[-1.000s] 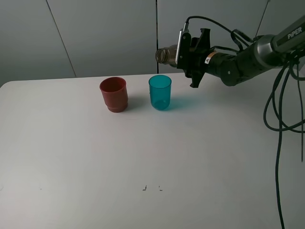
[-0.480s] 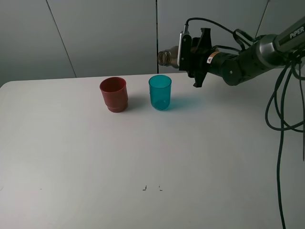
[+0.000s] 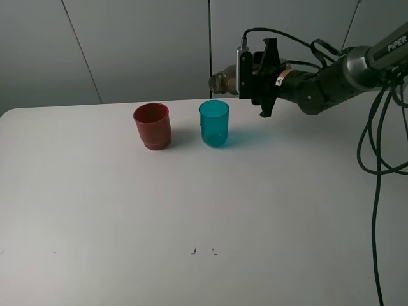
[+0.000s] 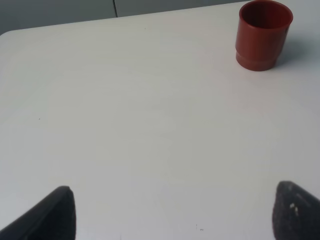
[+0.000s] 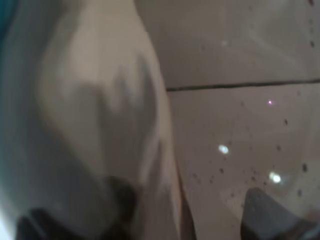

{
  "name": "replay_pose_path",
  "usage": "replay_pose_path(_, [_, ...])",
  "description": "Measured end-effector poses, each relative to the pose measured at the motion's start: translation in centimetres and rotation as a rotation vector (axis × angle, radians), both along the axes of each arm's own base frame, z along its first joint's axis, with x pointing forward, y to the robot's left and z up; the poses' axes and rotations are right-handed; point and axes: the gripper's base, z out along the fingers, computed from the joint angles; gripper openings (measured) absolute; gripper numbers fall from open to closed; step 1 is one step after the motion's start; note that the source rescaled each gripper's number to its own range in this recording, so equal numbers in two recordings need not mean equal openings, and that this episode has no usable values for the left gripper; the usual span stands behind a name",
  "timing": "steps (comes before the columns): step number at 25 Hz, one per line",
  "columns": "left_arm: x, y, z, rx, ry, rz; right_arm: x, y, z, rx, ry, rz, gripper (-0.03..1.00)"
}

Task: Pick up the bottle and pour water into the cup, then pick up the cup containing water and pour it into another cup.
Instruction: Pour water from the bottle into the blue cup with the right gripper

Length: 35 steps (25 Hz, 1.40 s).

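Since a second ago: my right wrist has rolled a little, and the mouth of the smoky grey-brown transparent plastic bottle [image 3: 222, 81] sits slightly lower. Both cups unmoved.

Left to right in the high view, on the white table [image 3: 127, 223]:
- Opaque brick-red plastic cup [image 3: 152, 125], upright, with a stepped narrower base.
- Near it, not touching: translucent teal-blue plastic tumbler [image 3: 213, 123], upright.
- Bottle in the air, lying nearly level, open mouth pointing left. It is above the tumbler's rim and a touch to its right, clear of it.
- Behind the bottle, my right gripper [image 3: 250, 76], jaws clamped on the bottle's body.
- Black cables [image 3: 376, 146] hang at far right.

Left wrist view only: my left gripper [image 4: 175, 217]. Its two dark fingertips [image 4: 55, 215] stand far apart, table surface showing between them. The red cup stands well ahead of them. The high camera does not take in this gripper, and this view does not take in the teal tumbler.

Right wrist view only: the smoky bottle wall fills nearly everything, blurred, with bright glints and small dark specks. A dark seam line shows through the plastic, and a sliver of teal shows at one edge. Whether water stands in the tumbler I cannot tell from any view.
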Motion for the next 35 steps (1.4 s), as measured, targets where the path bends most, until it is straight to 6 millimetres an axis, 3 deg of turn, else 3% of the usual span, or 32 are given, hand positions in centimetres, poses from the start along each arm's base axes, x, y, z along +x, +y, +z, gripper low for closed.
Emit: replay_pose_path(35, [0.00,0.00,0.00,0.000,0.000,0.000,0.08,0.02,0.11,-0.115,-0.052,0.043,0.01])
